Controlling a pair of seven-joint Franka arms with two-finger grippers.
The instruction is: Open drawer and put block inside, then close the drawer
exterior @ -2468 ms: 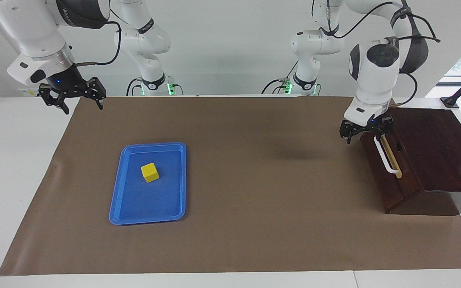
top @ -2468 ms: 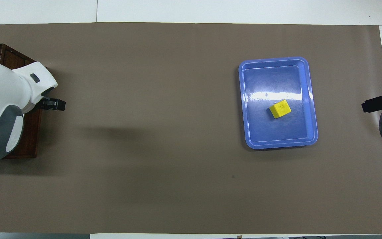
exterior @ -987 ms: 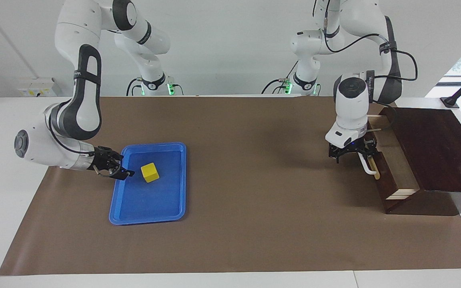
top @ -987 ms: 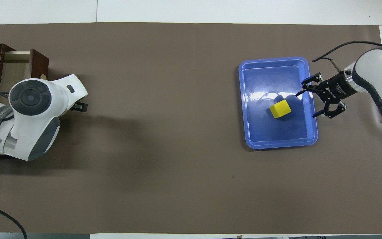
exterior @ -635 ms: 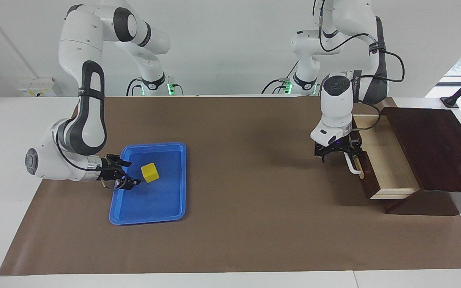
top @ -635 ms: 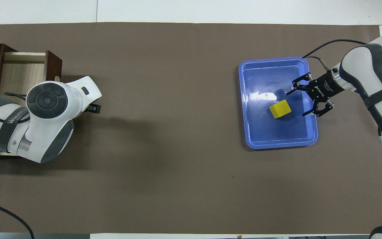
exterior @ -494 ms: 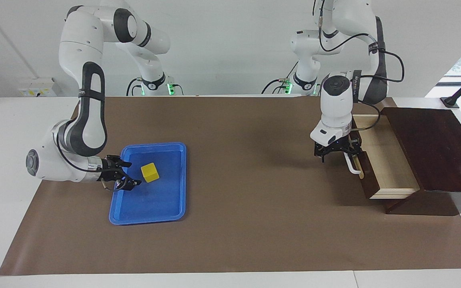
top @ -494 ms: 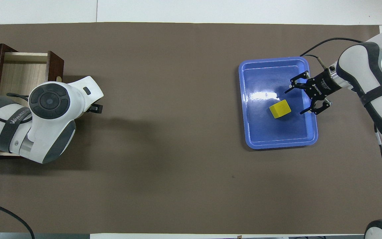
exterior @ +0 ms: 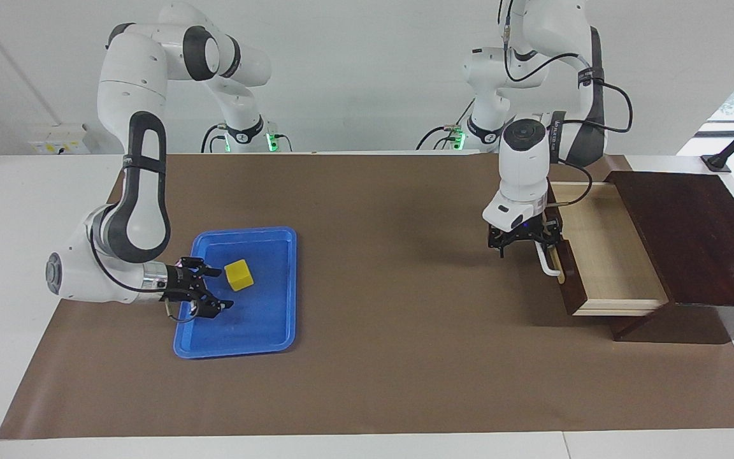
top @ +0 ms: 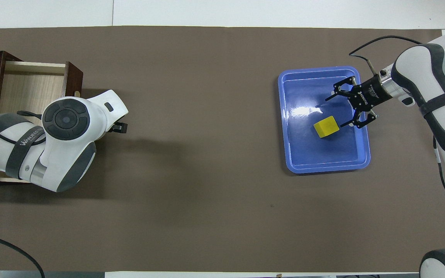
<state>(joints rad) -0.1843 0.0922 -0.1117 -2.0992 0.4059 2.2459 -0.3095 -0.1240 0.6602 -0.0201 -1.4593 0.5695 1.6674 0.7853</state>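
- Right of the facing frame: the drawer (exterior: 603, 255) stands pulled well out of its dark wooden box (exterior: 692, 236), pale wood interior on show, with nothing visible inside.
- The left gripper (exterior: 523, 245) sits low at the drawer front, right against the white handle (exterior: 545, 261); its fingers are spread, and whether they actually clasp the bar I cannot tell.
- Over at centre-left of the facing frame, the block (exterior: 239, 275) rests in the blue tray (exterior: 278, 331), in the half nearer the robots.
- The right gripper (exterior: 211, 296) reaches in sideways over the tray's edge, just beside the block, fingers (top: 332, 92) spread wide and nothing between them.
- In the overhead frame that same gripper shows at upper right, one finger on either side of the cube's near corner, not touching.
- Brown mat (exterior: 392, 357) covers the table.
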